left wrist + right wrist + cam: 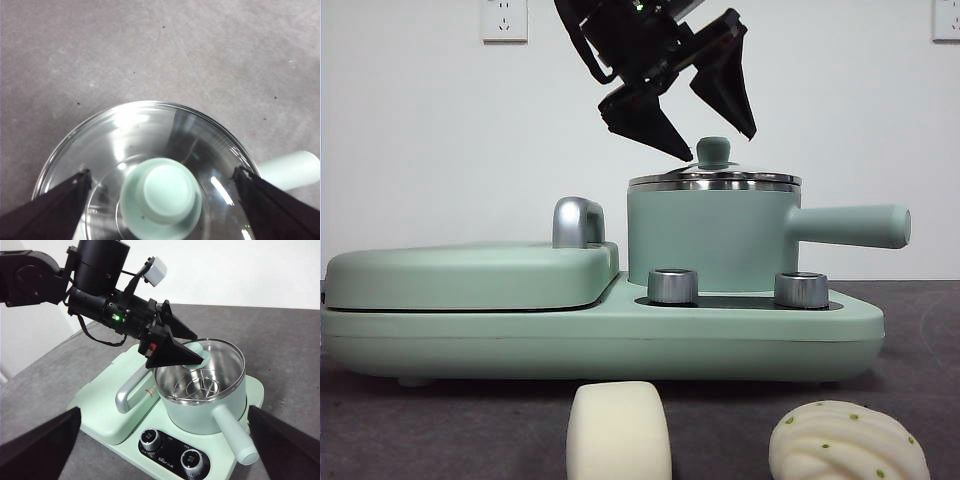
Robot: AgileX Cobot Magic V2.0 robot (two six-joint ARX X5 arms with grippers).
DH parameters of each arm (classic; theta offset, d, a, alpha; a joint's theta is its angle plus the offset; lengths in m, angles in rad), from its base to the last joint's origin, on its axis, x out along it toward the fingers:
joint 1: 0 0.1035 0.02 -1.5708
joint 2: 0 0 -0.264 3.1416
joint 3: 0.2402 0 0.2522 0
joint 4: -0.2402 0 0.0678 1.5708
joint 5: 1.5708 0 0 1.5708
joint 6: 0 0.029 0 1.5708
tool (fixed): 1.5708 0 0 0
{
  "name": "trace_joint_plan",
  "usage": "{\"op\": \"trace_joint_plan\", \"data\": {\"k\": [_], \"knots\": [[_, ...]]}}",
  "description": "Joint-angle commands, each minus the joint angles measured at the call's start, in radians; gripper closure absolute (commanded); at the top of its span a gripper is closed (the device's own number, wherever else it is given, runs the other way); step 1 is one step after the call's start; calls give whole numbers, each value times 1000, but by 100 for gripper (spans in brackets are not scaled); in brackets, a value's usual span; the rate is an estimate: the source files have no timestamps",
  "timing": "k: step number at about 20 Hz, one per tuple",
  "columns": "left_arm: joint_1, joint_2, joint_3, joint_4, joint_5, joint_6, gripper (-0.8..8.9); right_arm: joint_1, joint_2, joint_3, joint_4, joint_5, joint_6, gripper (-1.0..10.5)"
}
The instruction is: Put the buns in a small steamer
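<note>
Front view: left gripper (705,125) hovering over steamer (710,240) lid knob (713,151), jaws wide, empty, prob. lining up to lift lid; buns (619,430) waiting; right gripper (160,450) gaping too.

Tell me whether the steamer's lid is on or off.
On: the lid sits on the small steamer's rim; the open left gripper brackets its knob.

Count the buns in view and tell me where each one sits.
2. The smooth cream bun lies on the table in front of the appliance's middle; the green-specked swirled bun lies apart beside it, in front of the steamer. Neither is inside yet.
</note>
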Motion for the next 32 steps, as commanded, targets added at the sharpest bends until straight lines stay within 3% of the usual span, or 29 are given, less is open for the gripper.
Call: {"op": "trace_joint_plan", "data": {"k": [1,8,11,14,17,26,32], "knots": [[-11,27,33,21,-3,15,442,3,3,16,7,-4,10,330],[-14,50,33,2,-3,29,516,3,3,16,7,-3,10,330],[-14,50,33,2,-3,32,627,3,3,16,7,-3,10,330],[-14,50,33,3,-3,34,649,3,3,16,7,-3,10,330],[-14,50,34,0,-3,36,734,3,3,16,7,-3,11,330],[-6,49,211,-126,-3,34,769,3,12,16,-24,-5,11,331],[19,49,369,-261,-3,37,769,62,122,16,-68,-127,43,372]]}}
